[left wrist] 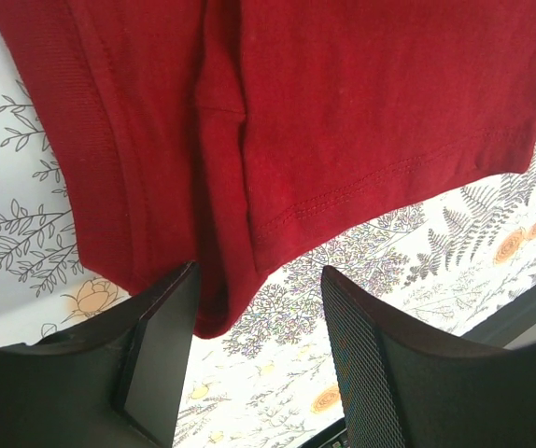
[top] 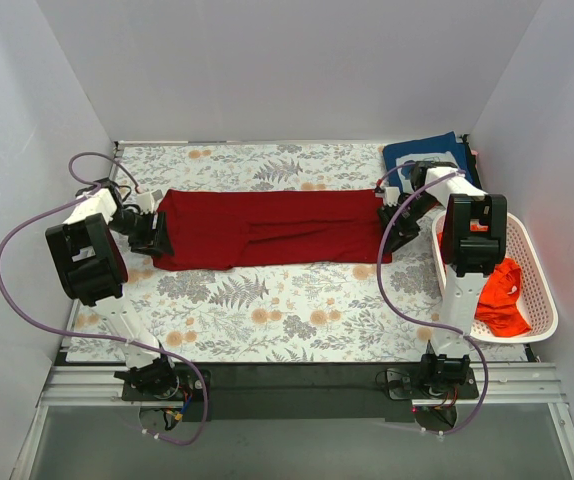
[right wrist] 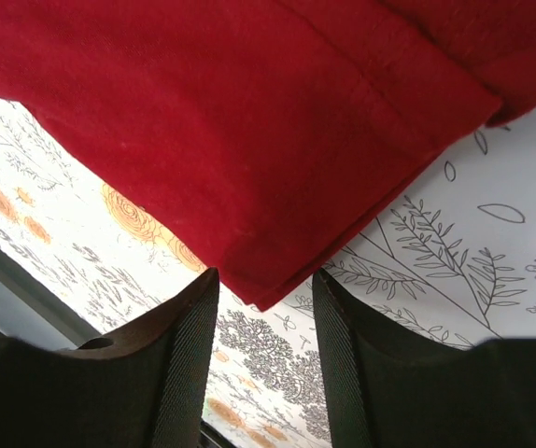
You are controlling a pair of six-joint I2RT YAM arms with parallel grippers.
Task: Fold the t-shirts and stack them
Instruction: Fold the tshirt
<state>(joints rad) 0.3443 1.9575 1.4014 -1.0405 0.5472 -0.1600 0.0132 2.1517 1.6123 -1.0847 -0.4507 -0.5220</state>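
A white basket (top: 548,318) stands at the right edge of the floral cloth (top: 267,312) with an orange tee (top: 502,297) bunched inside. A folded navy tee (top: 429,150) lies in the far right corner, beside the right arm. The red tee (top: 267,228), folded into a long band with its hems showing, runs left to right across the cloth. The left tool (left wrist: 259,280) stands open at its left end, a hem corner hanging between the fingers. The right tool (right wrist: 266,280), also open, sits just off the band's right corner.
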